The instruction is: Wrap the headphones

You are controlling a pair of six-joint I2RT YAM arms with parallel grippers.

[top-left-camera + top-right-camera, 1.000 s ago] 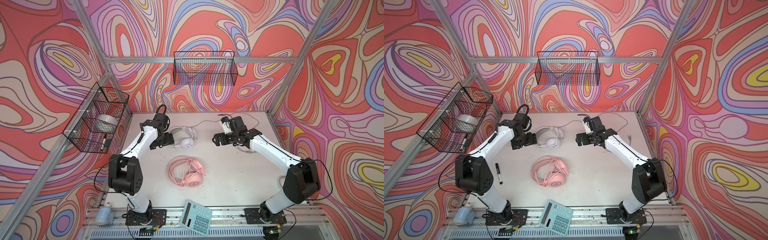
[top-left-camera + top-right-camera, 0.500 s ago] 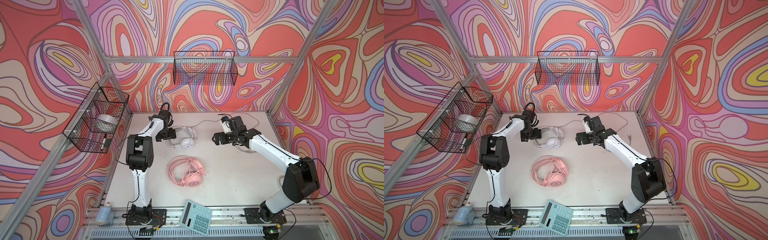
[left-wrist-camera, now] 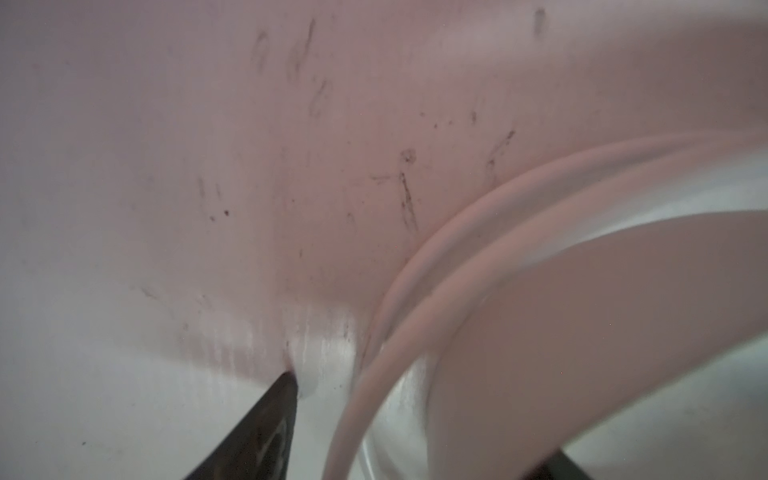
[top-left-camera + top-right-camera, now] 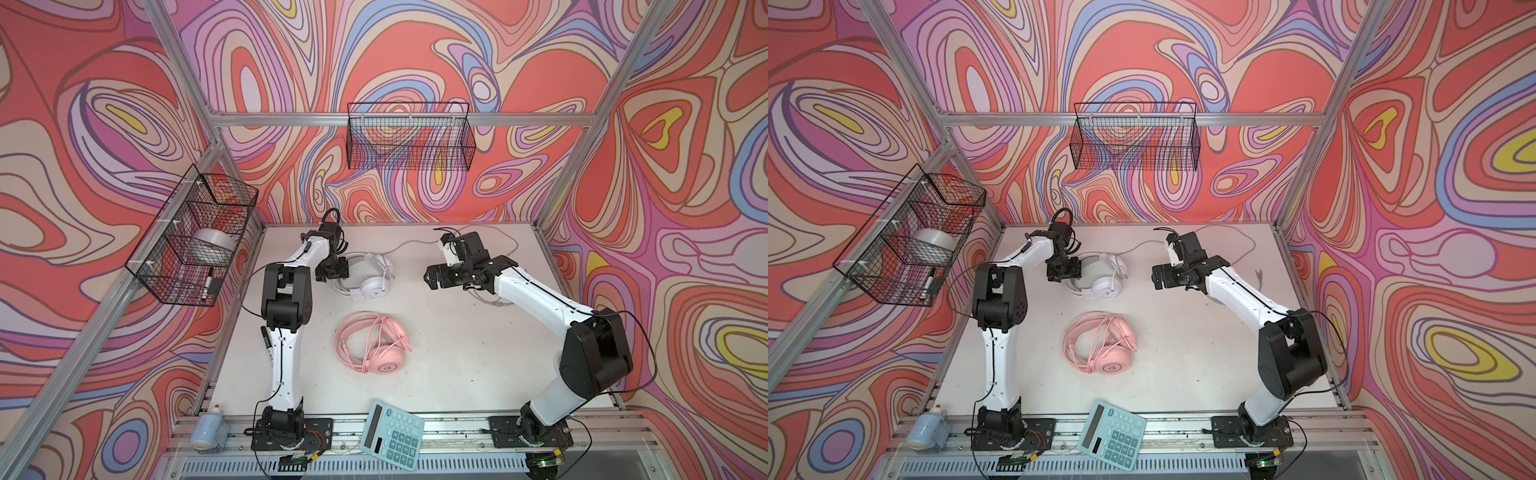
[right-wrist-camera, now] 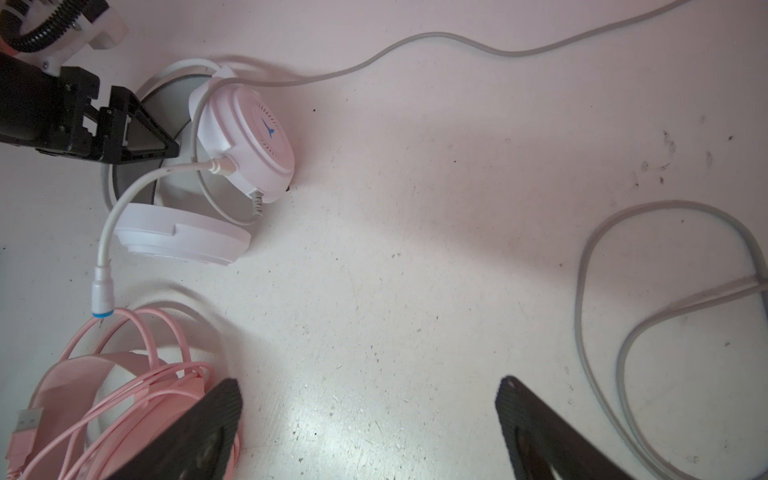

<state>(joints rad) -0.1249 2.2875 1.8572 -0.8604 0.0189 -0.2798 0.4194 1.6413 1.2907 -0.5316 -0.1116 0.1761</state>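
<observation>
On the desk (image 4: 457, 353), between the two arms, lie both sets of headphones. The pink headphones (image 4: 388, 361) sit nearer the front with their cable looped round them. The white headphones (image 4: 372, 286) lie just behind them, at the end of the left arm. Their grey cable (image 5: 510, 53) is unwound: it trails across the back of the desk and ends in loose loops by the right arm.

The trouble, I judge, lies with the white set. The left gripper (image 4: 332, 272) is down on its headband (image 3: 582, 311), fingers partly apart and astride the band. One fingertip (image 3: 270, 424) is on the desk with a gap to the band, so no firm hold shows. If the fingers close off-centre, the smooth curved band may slip out, or the whole set may swing and slide. The fingertip on the desk may also scrape.

The right gripper (image 5: 368, 386) hangs with fingers wide and empty over bare desk, between the white set and the cable loops. The cable is thin and lies flat, so it is easy to miss. Pulled hard, it could drag the light headset from the left hold, and the loops could knot.

The white stalk (image 5: 102, 291) with the blue-ringed tip stands up clear of the pink coils, but shifting the white set towards them could hook them loose.
</observation>
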